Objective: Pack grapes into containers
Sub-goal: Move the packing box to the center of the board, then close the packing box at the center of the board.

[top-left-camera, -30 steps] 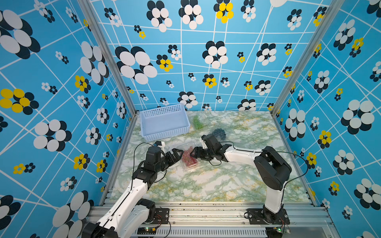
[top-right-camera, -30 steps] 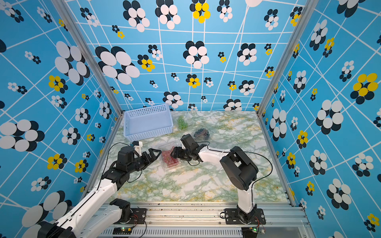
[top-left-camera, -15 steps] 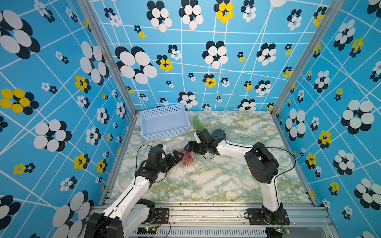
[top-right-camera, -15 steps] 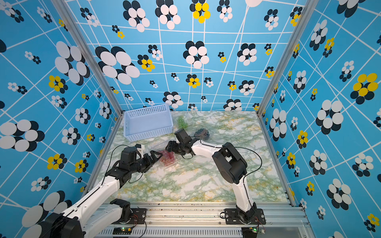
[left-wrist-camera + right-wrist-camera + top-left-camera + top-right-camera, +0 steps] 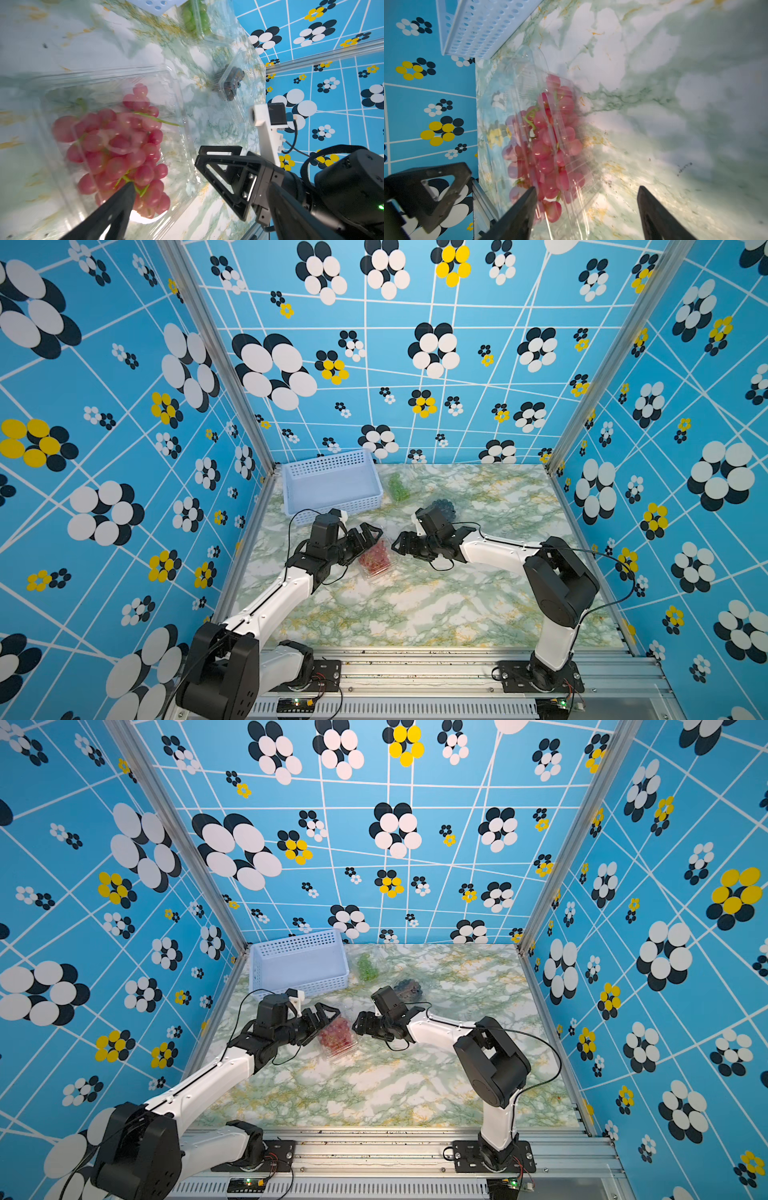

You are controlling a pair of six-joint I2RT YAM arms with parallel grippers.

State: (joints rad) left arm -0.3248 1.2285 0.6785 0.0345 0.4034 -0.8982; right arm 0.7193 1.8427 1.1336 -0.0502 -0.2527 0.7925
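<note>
**A:** How far along is the packing?

**B:** Nearly done, I'd judge. The red grapes (image 5: 374, 559) lie inside a clear container (image 5: 104, 72) on the desk (image 5: 415, 605), right between the two claws.

**A:** Is either claw gripping it?

**B:** No. The left claw (image 5: 368, 541) is spread wide and carries nothing, with one finger (image 5: 116, 207) poised over the near end of the bunch. The right claw (image 5: 397, 546) faces it from the opposite side. It is also released and empty, its tips just beside the container's wall.

**A:** And the other bunches?

**B:** The dark grapes (image 5: 444, 508) sit just behind the right claw, past its wrist, inside their own clear box (image 5: 230, 83). The green grapes (image 5: 397, 488) are farther beyond that claw, next to the blue basket (image 5: 332, 506). The left wrist view shows clear plastic (image 5: 202, 18) around them too.

**A:** So what is left?

**B:** Probably the lids. The plastic is too transparent to tell whether the lid over the red grapes is snapped down. I also can't tell whether that red heap is one bunch or two.
</note>
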